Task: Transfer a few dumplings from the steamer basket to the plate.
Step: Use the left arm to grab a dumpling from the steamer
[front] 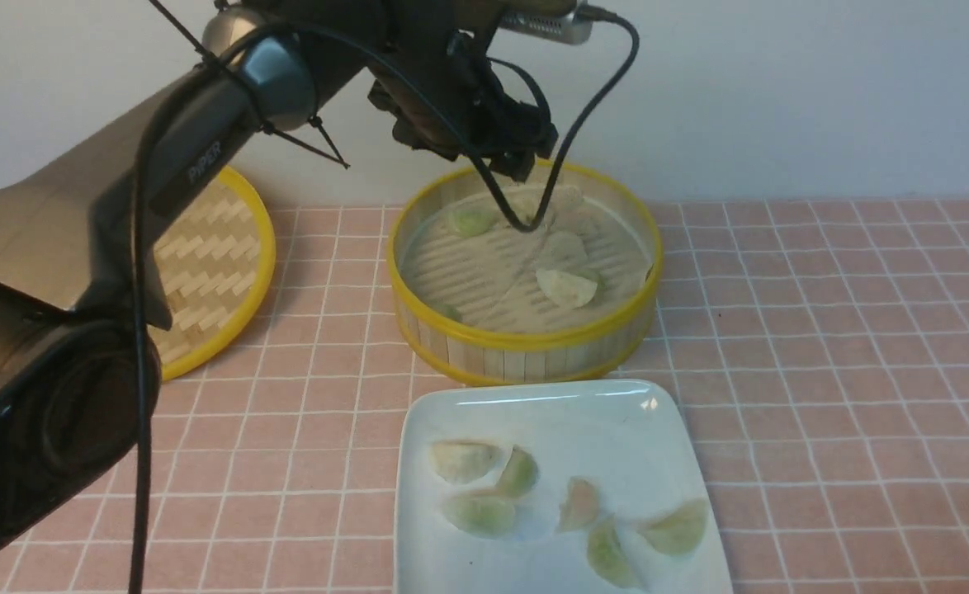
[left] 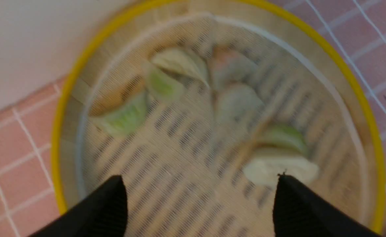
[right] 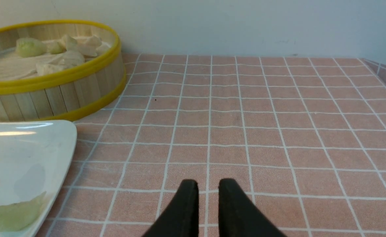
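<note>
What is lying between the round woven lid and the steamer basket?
Only bare pink tiles lie between the woven lid and the steamer basket; the front view shows this.

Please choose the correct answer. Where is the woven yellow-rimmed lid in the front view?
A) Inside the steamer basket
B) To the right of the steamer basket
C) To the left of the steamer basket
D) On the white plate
C: the lid lies on the left side of the steamer basket, with pink tiles showing between them.
</note>
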